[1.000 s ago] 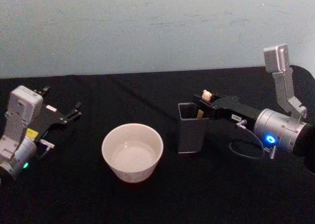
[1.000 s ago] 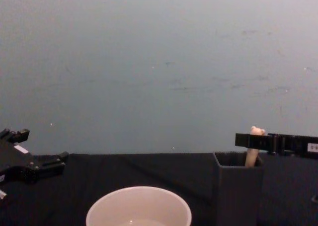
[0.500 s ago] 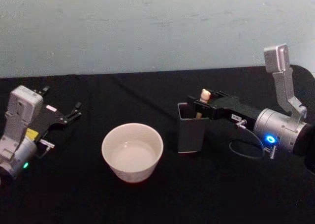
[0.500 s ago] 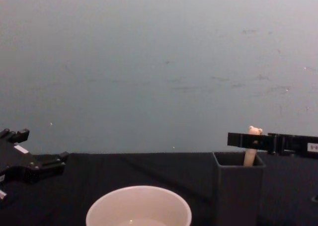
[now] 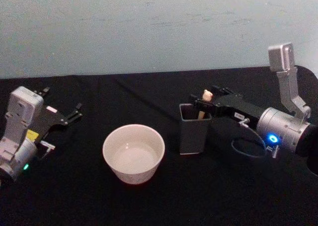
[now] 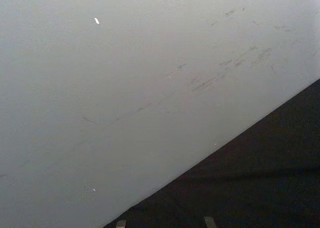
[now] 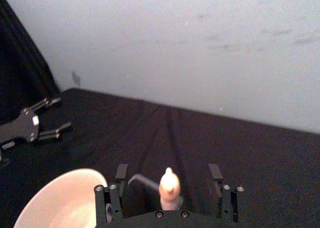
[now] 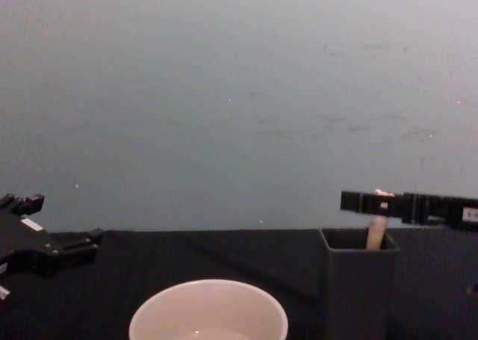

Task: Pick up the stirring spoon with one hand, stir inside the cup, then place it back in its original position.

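Looking out from our left wrist, we see a pale grey wall (image 6: 125,87) taking up most of what lies ahead of the jaws, marked by a few faint scuffs and one small white fleck (image 6: 96,20). A black cloth (image 6: 260,173) covers the surface beyond the jaws, and its edge against the wall runs on a slant. Two small pale fingertips (image 6: 209,221) just poke in at the frame's border, set apart from each other, with bare cloth between them.
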`<state>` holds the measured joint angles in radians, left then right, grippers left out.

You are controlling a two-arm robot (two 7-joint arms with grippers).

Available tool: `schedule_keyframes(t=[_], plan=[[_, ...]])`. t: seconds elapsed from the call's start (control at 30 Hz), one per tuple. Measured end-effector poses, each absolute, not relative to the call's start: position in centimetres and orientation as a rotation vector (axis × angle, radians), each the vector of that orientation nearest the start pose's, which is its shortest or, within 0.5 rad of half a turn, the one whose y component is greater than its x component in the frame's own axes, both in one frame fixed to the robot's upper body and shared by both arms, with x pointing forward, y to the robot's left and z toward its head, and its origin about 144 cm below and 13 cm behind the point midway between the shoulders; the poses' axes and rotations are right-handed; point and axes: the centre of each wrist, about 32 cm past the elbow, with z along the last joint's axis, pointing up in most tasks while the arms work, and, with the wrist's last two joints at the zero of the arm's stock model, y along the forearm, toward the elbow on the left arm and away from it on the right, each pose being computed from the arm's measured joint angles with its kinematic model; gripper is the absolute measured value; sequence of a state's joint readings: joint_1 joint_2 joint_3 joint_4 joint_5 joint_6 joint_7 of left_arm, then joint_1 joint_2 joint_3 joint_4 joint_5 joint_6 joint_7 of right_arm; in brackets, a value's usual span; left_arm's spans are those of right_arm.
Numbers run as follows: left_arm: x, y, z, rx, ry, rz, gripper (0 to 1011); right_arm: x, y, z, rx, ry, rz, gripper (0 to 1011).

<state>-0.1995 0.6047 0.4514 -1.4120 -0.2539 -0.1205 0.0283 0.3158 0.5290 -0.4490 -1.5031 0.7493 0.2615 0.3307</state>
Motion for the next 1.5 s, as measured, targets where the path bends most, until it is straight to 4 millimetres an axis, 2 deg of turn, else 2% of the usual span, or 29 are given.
schedule_keyframes(t=[0.33, 0.5, 0.6, 0.73, 1.07, 1.27, 1.5], plan=[[48.9, 31.0, 114.0, 0.304, -0.285, 1.248, 1001, 51.9, -26.6, 121.1, 0.114, 0.172, -1.023, 1002], [48.9, 31.0, 114.0, 0.305, -0.285, 1.248, 1001, 51.8, -25.9, 120.9, 0.141, 0.097, -1.134, 1002], [48.9, 31.0, 114.0, 0.304, -0.285, 1.248, 1001, 51.7, -25.5, 120.1, 0.098, 0.068, -1.200, 1002], [48.9, 31.0, 114.0, 0.304, -0.285, 1.248, 1001, 51.1, -24.7, 117.9, -0.006, 0.012, -1.281, 1002], [48.9, 31.0, 114.0, 0.304, -0.285, 1.248, 1001, 49.1, -23.9, 113.6, -0.176, -0.032, -1.299, 1002], [48.9, 31.0, 114.0, 0.304, -0.285, 1.248, 1001, 48.9, -23.7, 112.7, -0.216, -0.028, -1.297, 1002], [48.9, 31.0, 114.0, 0.304, -0.285, 1.248, 1001, 49.0, -23.7, 112.7, -0.219, -0.027, -1.298, 1002]])
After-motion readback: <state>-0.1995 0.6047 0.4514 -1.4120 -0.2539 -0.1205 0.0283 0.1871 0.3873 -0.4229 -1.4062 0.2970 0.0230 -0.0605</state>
